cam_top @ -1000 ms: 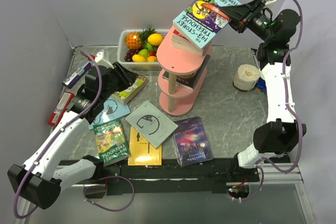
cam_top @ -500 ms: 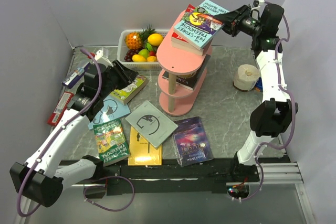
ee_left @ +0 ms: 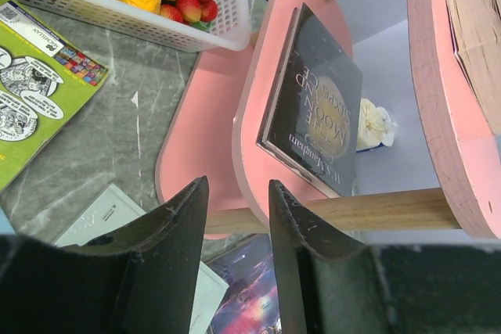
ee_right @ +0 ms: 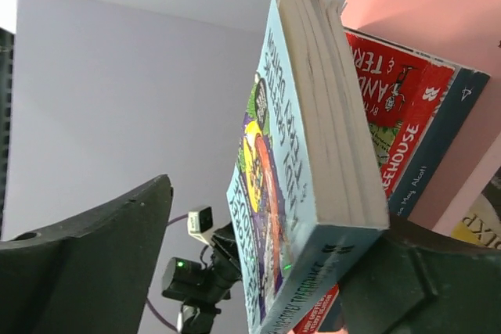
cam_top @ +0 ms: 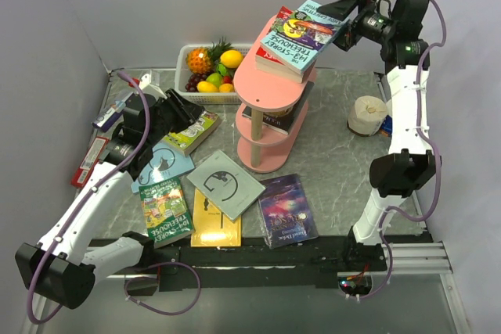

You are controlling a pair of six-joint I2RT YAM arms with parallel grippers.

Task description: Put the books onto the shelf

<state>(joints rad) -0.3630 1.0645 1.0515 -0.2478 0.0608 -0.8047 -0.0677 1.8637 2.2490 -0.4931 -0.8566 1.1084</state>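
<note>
The pink shelf (cam_top: 270, 84) carries a stack on its top tier. A light-blue Treehouse book (cam_top: 301, 37) lies uppermost, over a red one (cam_top: 270, 50). My right gripper (cam_top: 335, 15) is open around the blue book's far corner. In the right wrist view that book (ee_right: 313, 154) leans against one finger, with a wide gap to the other finger (ee_right: 94, 248). A dark book (ee_left: 313, 103) lies on the middle tier. My left gripper (cam_top: 184, 111) hovers open and empty over a green-yellow book (cam_top: 196, 132). Green (cam_top: 166, 209), grey (cam_top: 225, 184), yellow (cam_top: 216, 228) and purple (cam_top: 287, 210) books lie on the table.
A white fruit basket (cam_top: 185, 59) stands behind the shelf on the left. A pale roll (cam_top: 368, 115) sits at the right beside the right arm. A red packet (cam_top: 90, 160) and a small carton (cam_top: 117, 109) lie along the left wall.
The right gripper has lowered the light-blue book onto the top-tier stack and opened its jaws. The left arm has barely moved.
</note>
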